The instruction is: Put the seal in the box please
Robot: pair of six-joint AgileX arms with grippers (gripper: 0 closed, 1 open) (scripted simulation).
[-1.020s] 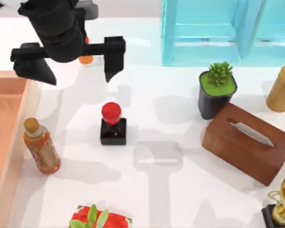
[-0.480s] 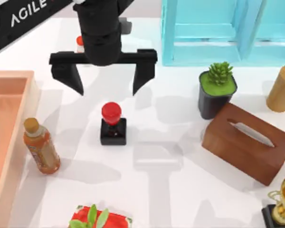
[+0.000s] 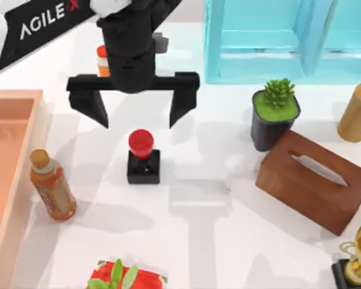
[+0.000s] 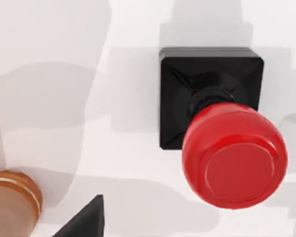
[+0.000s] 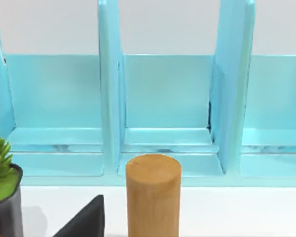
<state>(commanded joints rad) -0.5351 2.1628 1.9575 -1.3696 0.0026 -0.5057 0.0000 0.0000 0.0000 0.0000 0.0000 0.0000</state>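
seal: my left wrist camera looks down on the seal point(image 4: 222, 133), standing upright on the white surface point(image 4: 64, 59)
knob: glossy red and round point(image 4: 235, 159), leaning toward the camera and covering part of the base
base: black square block point(image 4: 207, 74) with bevelled edges, flat on the surface
my tool: one dark fingertip point(image 4: 86, 222) pokes in at the frame's edge, apart from the seal
bottle: an orange-brown rounded top point(image 4: 12, 200) at the corner, well apart from the seal
shadows: soft grey patches lie across the surface around the seal
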